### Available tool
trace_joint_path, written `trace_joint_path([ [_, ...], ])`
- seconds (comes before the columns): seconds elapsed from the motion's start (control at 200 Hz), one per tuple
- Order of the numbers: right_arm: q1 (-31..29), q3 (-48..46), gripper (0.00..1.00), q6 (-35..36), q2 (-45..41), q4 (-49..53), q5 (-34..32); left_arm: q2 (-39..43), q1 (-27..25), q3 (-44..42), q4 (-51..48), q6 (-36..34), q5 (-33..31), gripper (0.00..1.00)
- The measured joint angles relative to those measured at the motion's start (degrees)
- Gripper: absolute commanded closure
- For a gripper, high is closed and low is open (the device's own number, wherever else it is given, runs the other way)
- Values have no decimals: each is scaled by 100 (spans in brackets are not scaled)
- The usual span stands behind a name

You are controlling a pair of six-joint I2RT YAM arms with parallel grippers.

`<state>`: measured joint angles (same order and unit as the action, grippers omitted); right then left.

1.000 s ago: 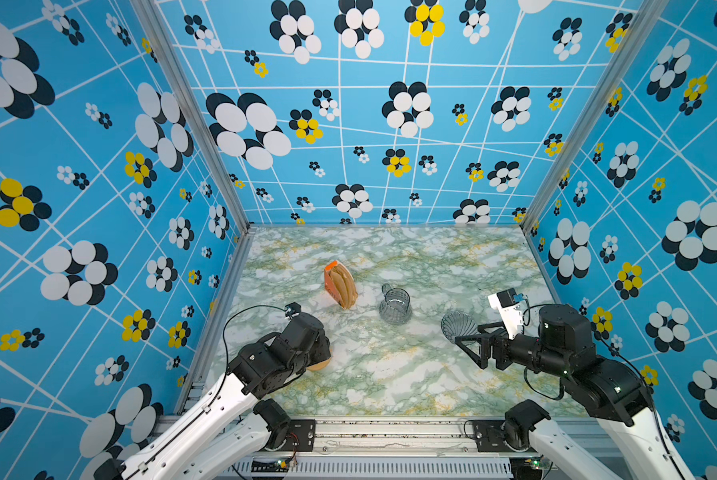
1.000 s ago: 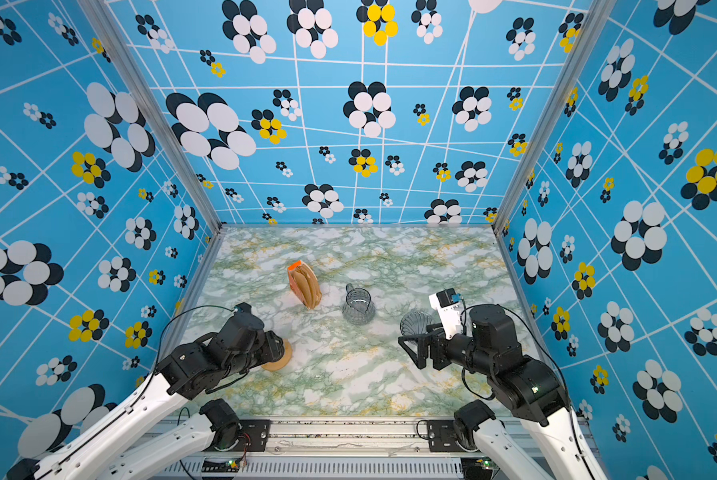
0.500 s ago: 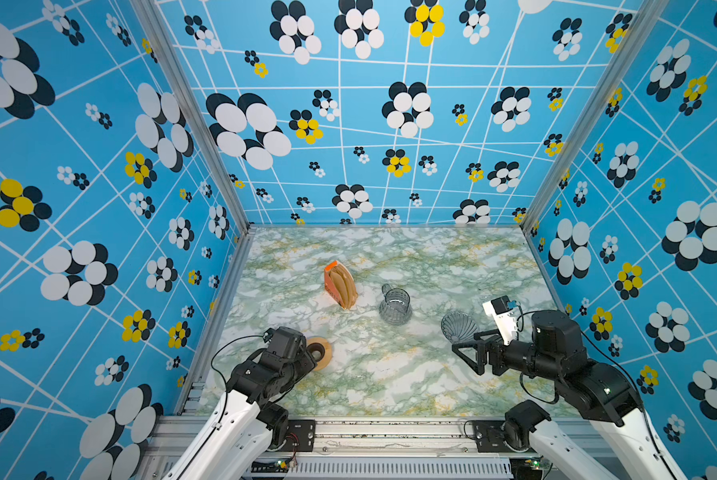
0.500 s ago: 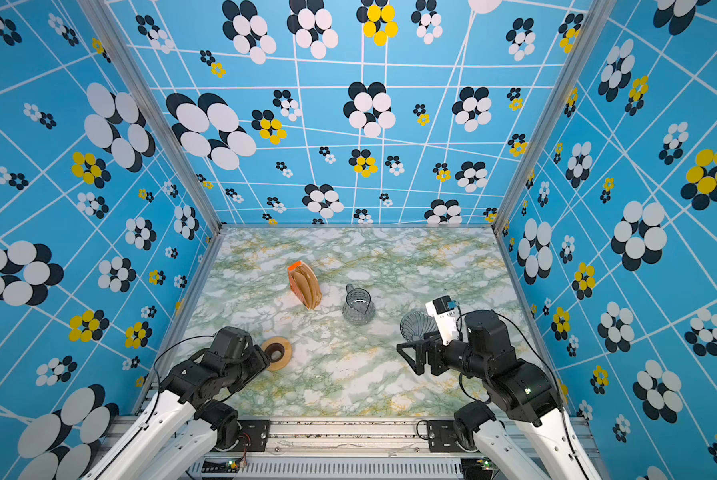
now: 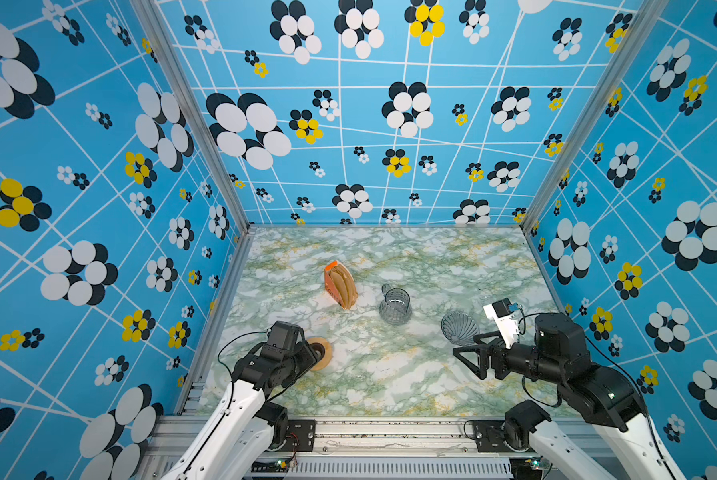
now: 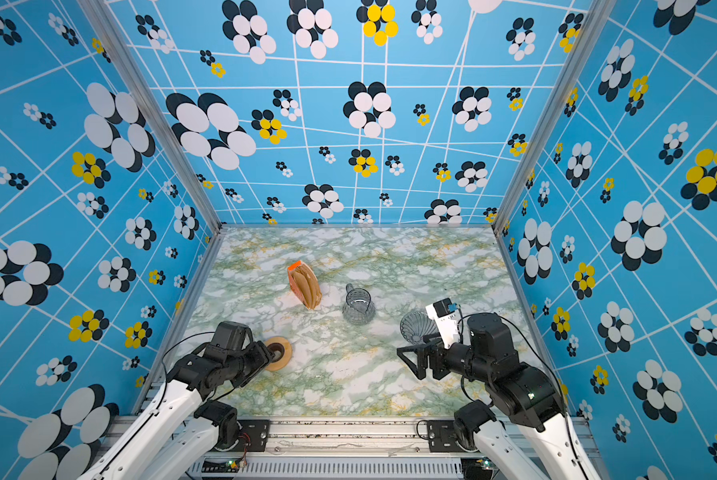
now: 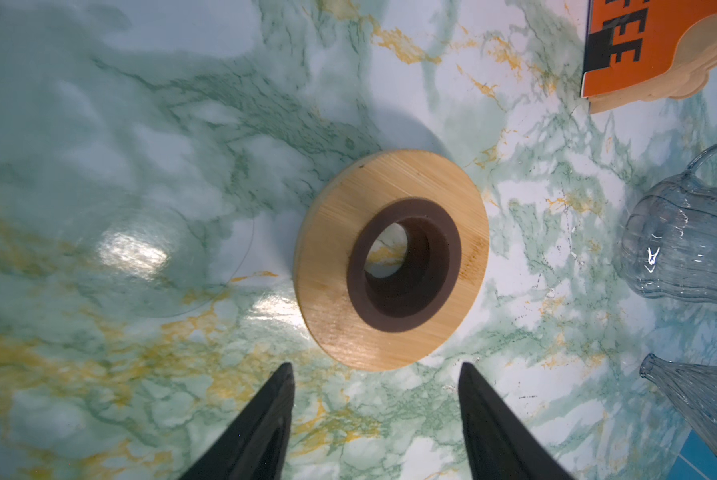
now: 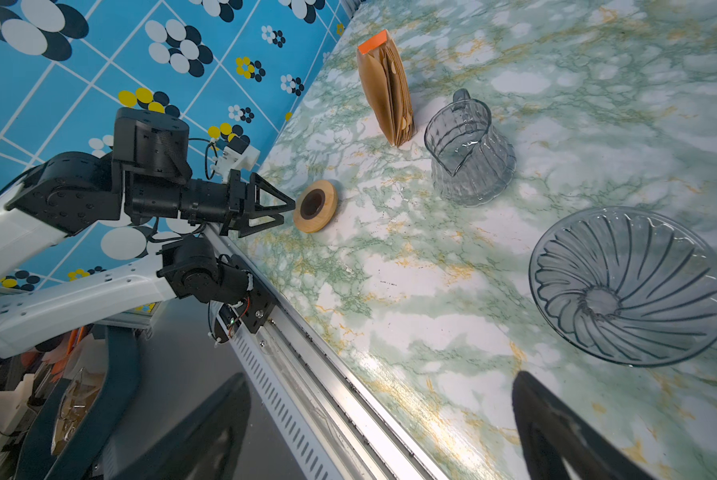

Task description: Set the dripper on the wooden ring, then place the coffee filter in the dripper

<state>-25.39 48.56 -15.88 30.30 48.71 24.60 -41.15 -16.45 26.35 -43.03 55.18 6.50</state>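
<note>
**Filter not yet drawn; dripper empty**

Progress: no part of the placement is judged done. No single loose coffee filter is seen; only tan papers stacked in the orange packet are visible. Drawing one, carrying it and seating it all remain.

Marble-patterned green and white table (image 5: pixel 390 382): both arms are low over its near edge.

Right gripper (image 5: pixel 469 360): jaws are spread as wide as they go, and nothing is held. In the right wrist view both dark fingers (image 8: pixel 564 432) are seen apart with bare table between them.

Left gripper (image 8: pixel 284 208): jaws are seen partly open and empty in the left wrist view, tips well apart.

Clear ribbed glass jug with a handle (image 5: pixel 395 305): upright, ahead of both jaw pairs, between packet and dripper.

Clear glass cone-shaped dripper with spiral ribs (image 8: pixel 628 286): just ahead of the right jaws and slightly to one side, apart from them; lying tilted on the table, mouth towards the right wrist camera, interior empty.

Orange packet of tan paper filters (image 5: pixel 340 284): standing upright, well ahead of the left jaws; fanned edges show.

Flat round wooden ring with a dark centre hole (image 7: pixel 392 257): flat on the table, just ahead of the left jaw tips, not touched.
</note>
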Motion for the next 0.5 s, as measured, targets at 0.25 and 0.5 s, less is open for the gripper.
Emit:
trace_joint_path([
  [0.25,0,-107,1,-442,22,-424,61,-92,48,-87,127,-131,83,36],
  [0.5,-133,-448,2,-1073,136,-1187,-11,-164,273,-249,168,-140,155,36],
])
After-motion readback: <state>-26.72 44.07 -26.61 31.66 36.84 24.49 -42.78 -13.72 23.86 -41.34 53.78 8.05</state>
